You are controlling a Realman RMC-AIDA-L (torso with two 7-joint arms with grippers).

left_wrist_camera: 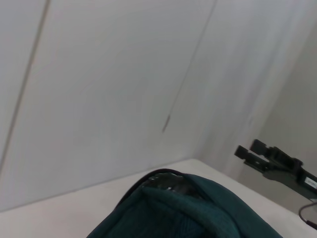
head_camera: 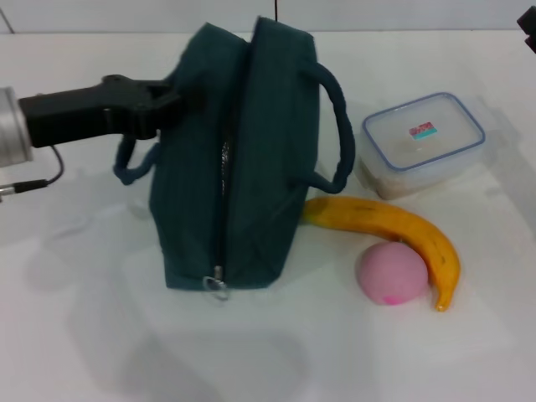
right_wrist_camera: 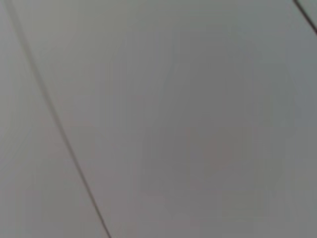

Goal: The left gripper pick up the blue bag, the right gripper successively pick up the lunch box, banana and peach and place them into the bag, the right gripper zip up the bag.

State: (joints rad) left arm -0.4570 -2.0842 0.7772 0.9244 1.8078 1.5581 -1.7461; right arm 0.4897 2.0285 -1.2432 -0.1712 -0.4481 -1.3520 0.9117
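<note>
The blue bag [head_camera: 239, 159] stands in the middle of the white table, its zip line running down to a metal pull [head_camera: 217, 285] at the near end. My left gripper [head_camera: 173, 104] comes in from the left and is shut on the bag's upper left side; bunched bag fabric [left_wrist_camera: 188, 213] fills the bottom of the left wrist view. Right of the bag lie a clear lunch box [head_camera: 423, 138] with a blue rim, a banana [head_camera: 394, 226] and a pink peach [head_camera: 391, 272]. My right gripper [head_camera: 529, 27] hangs at the far right edge, away from everything, and shows again as the right gripper [left_wrist_camera: 247, 148] far off.
One bag handle [head_camera: 335, 126] arches toward the lunch box, the other handle [head_camera: 134, 163] hangs below my left gripper. A cable [head_camera: 38, 180] trails from the left arm. The right wrist view shows only a plain grey wall.
</note>
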